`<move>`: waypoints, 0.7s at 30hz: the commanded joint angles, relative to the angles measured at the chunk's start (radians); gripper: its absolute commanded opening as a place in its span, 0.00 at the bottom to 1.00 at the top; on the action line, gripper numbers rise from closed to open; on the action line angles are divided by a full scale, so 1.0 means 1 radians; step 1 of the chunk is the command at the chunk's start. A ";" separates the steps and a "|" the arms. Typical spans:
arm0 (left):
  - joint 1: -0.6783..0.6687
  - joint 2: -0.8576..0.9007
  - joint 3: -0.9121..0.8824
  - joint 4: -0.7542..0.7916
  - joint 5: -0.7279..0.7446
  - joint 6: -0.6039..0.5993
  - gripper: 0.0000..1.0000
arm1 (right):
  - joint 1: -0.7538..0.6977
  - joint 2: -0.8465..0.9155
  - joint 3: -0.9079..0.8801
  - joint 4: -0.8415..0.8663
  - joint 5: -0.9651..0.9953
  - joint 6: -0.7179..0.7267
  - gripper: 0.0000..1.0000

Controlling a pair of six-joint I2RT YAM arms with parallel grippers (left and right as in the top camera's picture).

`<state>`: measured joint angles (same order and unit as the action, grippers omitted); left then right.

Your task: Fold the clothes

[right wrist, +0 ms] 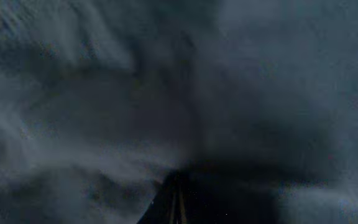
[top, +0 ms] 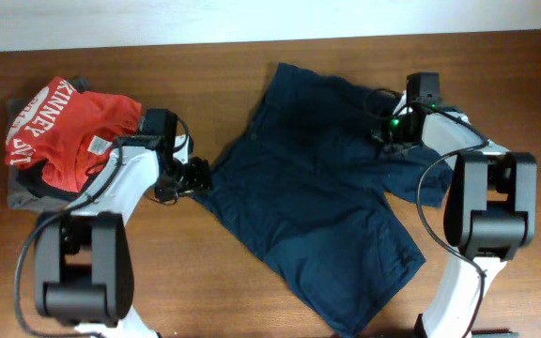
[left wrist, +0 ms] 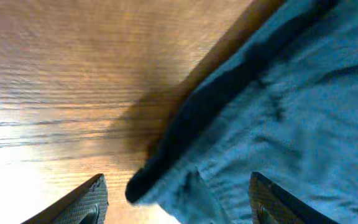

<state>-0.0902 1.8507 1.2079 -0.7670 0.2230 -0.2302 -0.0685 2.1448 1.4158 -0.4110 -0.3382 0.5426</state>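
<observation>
The dark navy shorts [top: 308,188] lie spread on the wooden table, waistband toward the upper left and legs toward the lower right. My left gripper [top: 198,176] is at their left edge. In the left wrist view it [left wrist: 179,202] is open, with the cloth's dark hem [left wrist: 185,130] lying between the two fingers. My right gripper [top: 383,131] rests on the shorts' right side. In the right wrist view its fingers [right wrist: 178,202] are pressed together, and dark cloth [right wrist: 104,93] fills the view.
A red shirt with white lettering [top: 69,127] lies on a pile of grey and black garments [top: 26,188] at the far left. Bare wooden table [top: 205,282] shows around the shorts. Both arm bases stand at the front edge.
</observation>
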 commanded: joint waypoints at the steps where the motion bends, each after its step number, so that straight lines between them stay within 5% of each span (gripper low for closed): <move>1: 0.006 -0.093 0.005 -0.001 0.001 0.001 0.73 | 0.061 0.115 -0.016 0.083 -0.053 0.095 0.04; 6: 0.006 -0.170 0.005 0.004 0.001 0.000 0.77 | 0.181 0.214 0.012 0.286 -0.118 0.042 0.04; 13: 0.005 -0.205 0.005 0.002 0.003 0.000 0.80 | 0.244 0.217 0.164 0.258 -0.212 -0.230 0.04; 18: 0.005 -0.205 0.005 -0.003 0.035 0.000 0.82 | 0.193 0.151 0.333 -0.024 -0.216 -0.389 0.34; 21: 0.005 -0.205 0.005 -0.005 0.035 0.000 0.82 | 0.143 0.074 0.407 -0.210 -0.215 -0.472 0.41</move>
<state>-0.0902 1.6699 1.2079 -0.7681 0.2379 -0.2287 0.1360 2.3192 1.7508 -0.5518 -0.5476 0.2157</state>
